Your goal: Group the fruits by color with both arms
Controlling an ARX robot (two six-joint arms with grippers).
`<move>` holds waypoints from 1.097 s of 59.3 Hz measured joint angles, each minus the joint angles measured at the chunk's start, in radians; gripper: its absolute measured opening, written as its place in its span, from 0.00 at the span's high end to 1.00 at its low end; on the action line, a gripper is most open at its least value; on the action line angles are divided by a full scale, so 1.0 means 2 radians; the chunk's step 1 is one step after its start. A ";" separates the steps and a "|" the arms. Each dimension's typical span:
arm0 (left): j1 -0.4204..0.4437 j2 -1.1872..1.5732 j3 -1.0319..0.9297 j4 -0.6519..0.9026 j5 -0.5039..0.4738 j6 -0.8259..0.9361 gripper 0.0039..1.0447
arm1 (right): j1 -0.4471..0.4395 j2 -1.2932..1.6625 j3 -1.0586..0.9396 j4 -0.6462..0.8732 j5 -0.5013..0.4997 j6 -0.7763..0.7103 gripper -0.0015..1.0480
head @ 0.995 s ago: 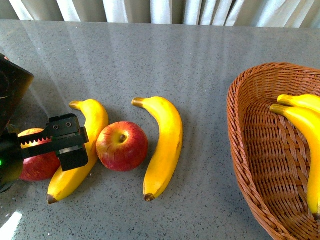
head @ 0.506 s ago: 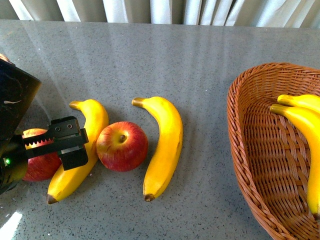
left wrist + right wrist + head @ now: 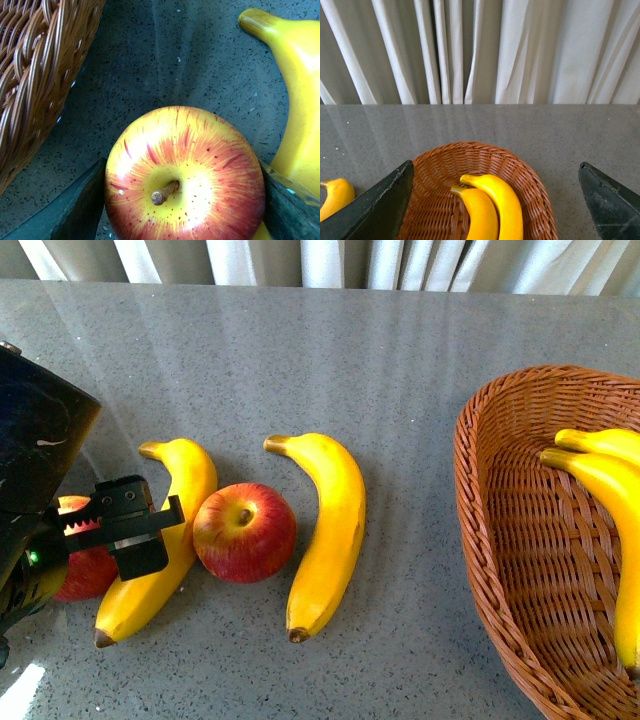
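- Your left gripper (image 3: pixel 182 167) straddles the left apple (image 3: pixel 185 145), which sits stem-up on the grey table (image 3: pixel 400 660). Each jaw lies right against one flank of the fruit. These views do not show whether the jaws are pressing on it or only meeting it.
- In the front view, the black left arm (image 3: pixel 35 450) hides much of that apple, and only red patches show around the toothed rail.
- In the left wrist view, a wicker basket (image 3: pixel 35 75) stands near the left apple on the side away from the banana. A strip of bare table lies between them.
- The left banana (image 3: pixel 175 520) lies between the two apples and touches the middle apple (image 3: pixel 244 532). Its brown tip points towards you.
- The middle apple rests upright, with a yellow blush around its stem.
- The middle banana (image 3: pixel 330 525) curves close against that apple's right side. You cannot tell whether they touch.
- Your right gripper (image 3: pixel 495 172) has its jaws spread wide apart with nothing between them. Its camera looks down onto the right basket (image 3: pixel 500 540).
- That basket stands well apart from the middle banana at the front view's right edge. It holds two bananas (image 3: pixel 600 485), lying side by side and touching.
- Farthest off, white curtains (image 3: pixel 480 50) hang behind the table's back edge.
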 joint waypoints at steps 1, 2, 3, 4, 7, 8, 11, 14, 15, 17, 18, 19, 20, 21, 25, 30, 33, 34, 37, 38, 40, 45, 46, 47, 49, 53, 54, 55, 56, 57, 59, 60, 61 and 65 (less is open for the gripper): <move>0.000 0.000 0.000 0.000 0.000 0.000 0.30 | 0.000 0.000 0.000 0.000 0.000 0.000 0.09; -0.001 0.000 0.000 0.000 0.000 0.000 0.31 | 0.000 0.000 0.000 0.000 0.000 0.000 0.09; -0.002 0.000 0.000 -0.001 -0.001 0.000 0.31 | 0.000 0.000 0.000 0.000 0.000 0.000 0.09; -0.002 0.000 0.000 -0.001 -0.001 0.000 0.31 | 0.000 0.000 0.000 0.000 0.000 0.000 0.09; -0.005 0.000 0.000 -0.005 -0.003 0.000 0.32 | 0.000 0.000 0.000 0.000 0.000 0.000 0.09; -0.007 -0.002 0.001 -0.008 -0.005 0.000 0.32 | 0.000 0.000 0.000 0.000 0.000 0.000 0.09; -0.009 -0.005 0.001 -0.013 -0.007 0.002 0.32 | 0.000 0.000 0.000 0.000 0.000 0.000 0.09; -0.014 -0.011 0.001 -0.019 -0.010 0.003 0.32 | 0.000 0.000 0.000 0.000 0.000 0.000 0.09; -0.016 -0.015 0.001 -0.022 -0.014 0.006 0.32 | 0.000 0.000 0.000 0.000 0.000 0.000 0.09; -0.020 -0.024 0.001 -0.027 -0.022 0.010 0.32 | 0.000 0.000 0.000 0.000 0.000 0.000 0.09; -0.021 -0.027 0.001 -0.029 -0.025 0.012 0.32 | 0.000 0.000 0.000 0.000 0.000 0.000 0.09; -0.023 -0.030 0.001 -0.031 -0.028 0.014 0.32 | 0.000 0.000 0.000 0.000 0.000 0.000 0.09; -0.025 -0.037 0.001 -0.034 -0.032 0.016 0.32 | 0.000 0.000 0.000 0.000 0.000 0.000 0.09; -0.026 -0.040 0.001 -0.035 -0.036 0.019 0.32 | 0.000 0.000 0.000 0.000 0.000 0.000 0.09; -0.033 -0.063 0.004 -0.046 -0.050 0.030 0.32 | 0.000 0.000 0.000 0.000 0.000 0.000 0.09; -0.040 -0.090 0.011 -0.056 -0.066 0.047 0.32 | 0.000 0.000 0.000 0.000 0.000 0.000 0.09; -0.042 -0.108 0.015 -0.060 -0.074 0.060 0.32 | 0.000 0.000 0.000 0.000 0.000 0.000 0.09; -0.042 -0.114 0.016 -0.060 -0.076 0.065 0.32 | 0.000 0.000 0.000 0.000 0.000 0.000 0.09; -0.040 -0.130 0.019 -0.061 -0.083 0.077 0.32 | 0.000 0.000 0.000 0.000 0.000 0.000 0.09; -0.039 -0.134 0.020 -0.061 -0.083 0.080 0.32 | 0.000 0.000 0.000 0.000 0.000 0.000 0.09; -0.032 -0.149 0.023 -0.062 -0.086 0.093 0.32 | 0.000 0.000 0.000 0.000 0.000 0.000 0.09; 0.014 -0.175 0.026 -0.056 -0.086 0.124 0.32 | 0.000 0.000 0.000 0.000 0.000 0.000 0.09; 0.023 -0.176 0.026 -0.055 -0.085 0.126 0.32 | 0.000 0.000 0.000 0.000 0.000 0.000 0.09; 0.034 -0.176 0.026 -0.051 -0.083 0.131 0.32 | 0.000 0.000 0.000 0.000 0.000 0.000 0.09; 0.051 -0.175 0.026 -0.045 -0.077 0.136 0.32 | 0.000 0.000 0.000 0.000 0.000 0.000 0.09; 0.084 -0.166 0.026 -0.026 -0.062 0.149 0.32 | 0.000 0.000 0.000 0.000 0.000 0.000 0.09; 0.090 -0.164 0.026 -0.023 -0.059 0.150 0.32 | 0.000 0.000 0.000 0.000 0.000 0.000 0.09; 0.100 -0.159 0.026 -0.016 -0.055 0.155 0.32 | 0.000 0.000 0.000 0.000 0.000 0.000 0.09; 0.105 -0.156 0.027 -0.013 -0.052 0.156 0.32 | 0.000 0.000 0.000 0.000 0.000 0.000 0.09; 0.115 -0.149 0.027 -0.008 -0.043 0.156 0.32 | 0.000 0.000 0.000 0.000 0.000 0.000 0.09; 0.129 -0.138 0.030 -0.002 -0.030 0.156 0.32 | 0.000 0.000 0.000 0.000 0.000 0.000 0.09; 0.133 -0.134 0.031 0.000 -0.024 0.158 0.32 | 0.000 0.000 0.000 0.000 0.000 0.000 0.09; 0.141 -0.126 0.032 0.004 -0.019 0.160 0.32 | 0.000 0.000 0.000 0.000 0.000 0.000 0.09; 0.160 -0.104 0.038 0.013 -0.005 0.162 0.32 | 0.000 0.000 0.000 0.000 0.000 0.000 0.09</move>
